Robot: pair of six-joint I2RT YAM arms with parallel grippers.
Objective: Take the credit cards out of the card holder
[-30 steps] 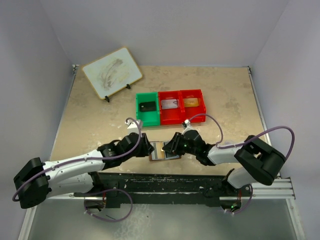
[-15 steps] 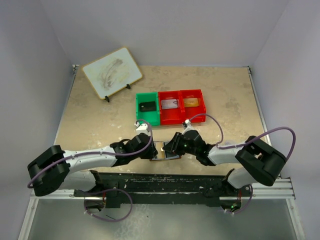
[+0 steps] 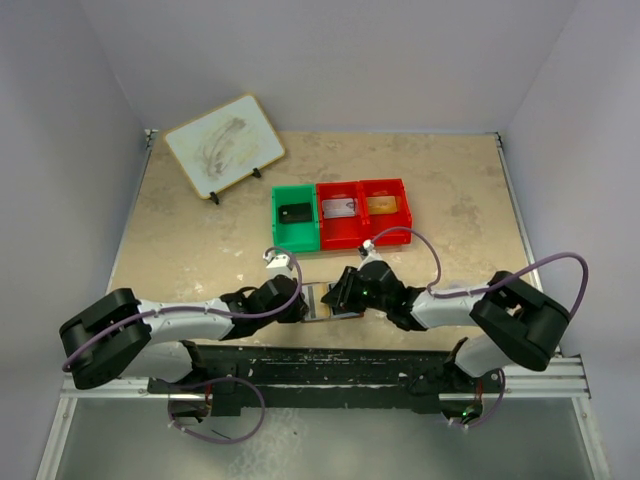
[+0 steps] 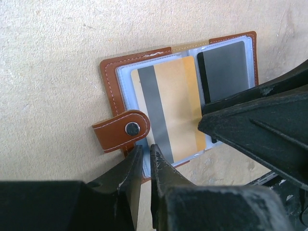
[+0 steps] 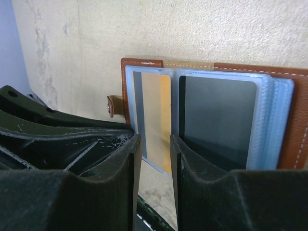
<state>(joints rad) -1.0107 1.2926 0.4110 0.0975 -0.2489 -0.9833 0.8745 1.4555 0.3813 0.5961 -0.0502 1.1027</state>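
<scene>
The card holder (image 4: 109, 82) lies open and flat on the table (image 3: 200, 240) at the 6 o'clock edge, just in front of the arm bases, with a gripper on either side. I judge it sits between the arms so that one can pin it while the other draws a card out

The left gripper (image 4: 146, 153) reaches in from 9 o'clock. Its jaws are drawn almost together, with only a thin slit between them, astride the holder's near edge. They sit just beside the snap tab (image 4: 118, 131), which sticks out at 8 o'clock from the left page. Whether they bite on that edge I cannot tell. The spot looks chosen to anchor the leather without covering the cards

The right gripper (image 5: 155, 140) reaches in from 3 o'clock and is released. Its jaws stand apart above the fold, and the end of the gold card (image 4: 175, 110) shows through the gap, clamped by nothing. In the left wrist view one of its fingers comes down near the fold between the two cards; touching or not, I cannot tell

The gold card sits in the clear sleeve of the left page and a dark card (image 4: 226, 72) in the right page, at 2 o'clock from it. Neither is out, so the pulling is not yet done

At 12 o'clock from the holder, apart from it, stand a green bin (image 3: 280, 215) and red bins (image 3: 345, 243). A board (image 3: 224, 145) on a stand is at 10 o'clock, well away
</scene>
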